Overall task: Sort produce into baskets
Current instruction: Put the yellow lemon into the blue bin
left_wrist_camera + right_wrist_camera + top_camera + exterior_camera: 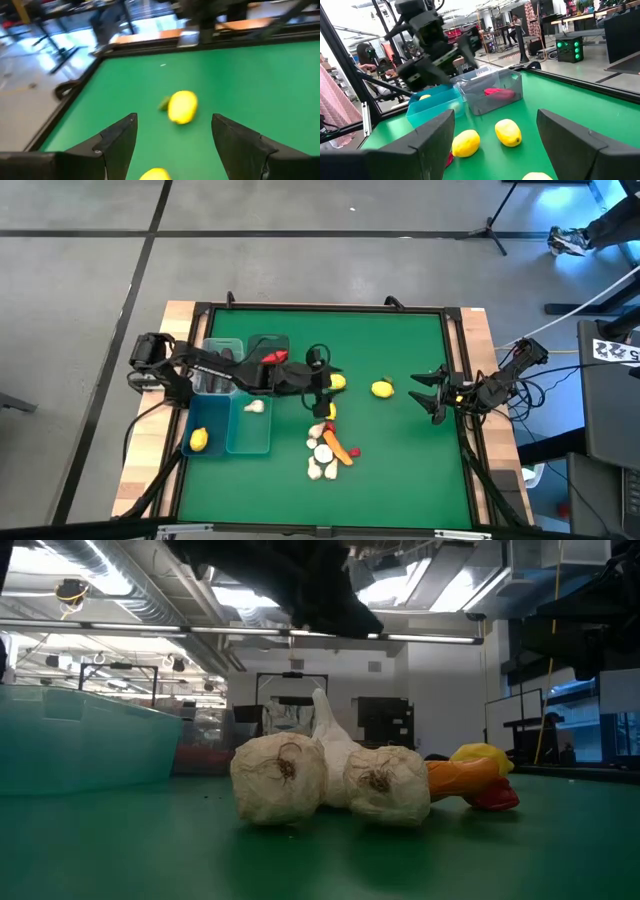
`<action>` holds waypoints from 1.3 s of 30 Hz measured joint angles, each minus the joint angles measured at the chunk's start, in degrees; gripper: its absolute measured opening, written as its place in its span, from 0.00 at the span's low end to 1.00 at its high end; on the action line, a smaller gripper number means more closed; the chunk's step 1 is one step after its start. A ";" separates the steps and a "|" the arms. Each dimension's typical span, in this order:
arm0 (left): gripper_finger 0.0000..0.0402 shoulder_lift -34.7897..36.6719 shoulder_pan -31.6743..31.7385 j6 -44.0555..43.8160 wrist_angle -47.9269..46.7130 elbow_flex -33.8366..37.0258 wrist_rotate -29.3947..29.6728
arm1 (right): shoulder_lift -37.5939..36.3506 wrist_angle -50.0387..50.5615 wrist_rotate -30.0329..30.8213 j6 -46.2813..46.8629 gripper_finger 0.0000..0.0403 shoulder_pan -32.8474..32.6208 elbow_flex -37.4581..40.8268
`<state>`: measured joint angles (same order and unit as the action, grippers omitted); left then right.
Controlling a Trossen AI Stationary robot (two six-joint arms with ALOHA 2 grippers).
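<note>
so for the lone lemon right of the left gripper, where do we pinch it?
Across the lemon's narrow middle, coming straight down from above. It lies free on the green mat, clear of the pile, its green-tipped end sideways. The left gripper is open beside another lemon.

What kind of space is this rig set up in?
Likely a robotics lab or workshop, not a kitchen. Exposed ceiling ducts run overhead, workstations with monitors fill the room behind, and the green table stands on bare concrete floor.
</note>
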<state>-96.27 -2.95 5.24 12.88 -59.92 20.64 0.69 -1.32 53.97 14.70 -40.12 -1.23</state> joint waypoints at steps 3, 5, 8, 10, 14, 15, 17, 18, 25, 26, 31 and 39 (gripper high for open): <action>0.63 -0.46 1.46 -4.06 -2.07 0.00 3.59 | 0.00 0.00 0.00 0.00 0.70 0.01 0.00; 0.63 -1.43 2.12 -5.85 -2.35 0.02 4.16 | 0.00 0.00 0.00 0.00 0.70 0.02 0.00; 0.63 -3.57 1.98 -6.09 -0.92 0.00 4.11 | 0.00 0.00 -0.02 -0.05 0.70 0.02 0.00; 0.63 -5.67 1.88 -5.86 -1.25 -0.02 4.09 | -0.02 0.00 0.00 -0.17 0.70 0.00 0.00; 0.63 -9.36 2.53 -7.17 -0.02 0.07 4.35 | -0.01 0.00 0.00 -0.17 0.70 0.00 0.00; 0.63 -10.11 2.66 -7.55 0.39 0.06 4.33 | 0.00 0.00 -0.02 -0.17 0.70 0.00 0.00; 0.63 -11.50 2.90 -8.67 0.40 0.05 4.13 | 0.00 0.00 -0.01 -0.17 0.70 0.01 0.00; 0.63 -12.09 3.04 -9.22 0.42 0.06 3.77 | 0.00 0.00 0.00 -0.17 0.70 0.02 0.00; 0.63 -14.68 4.20 -9.08 1.58 0.04 0.82 | 0.00 0.00 -0.01 -0.17 0.70 0.01 0.00; 0.63 -15.26 4.47 -9.04 1.91 0.04 0.66 | -0.02 0.00 0.00 -0.17 0.70 0.01 0.00; 0.63 -18.21 6.09 -9.74 3.12 0.04 -1.23 | -0.02 0.02 -0.01 -0.17 0.70 0.01 0.00; 0.61 -19.50 7.18 -11.78 3.22 -0.07 -5.68 | -0.02 0.02 0.00 -0.20 0.70 0.02 0.00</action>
<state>-115.77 4.23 -6.54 16.10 -59.99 14.96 0.67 -1.30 53.97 14.50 -40.10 -1.23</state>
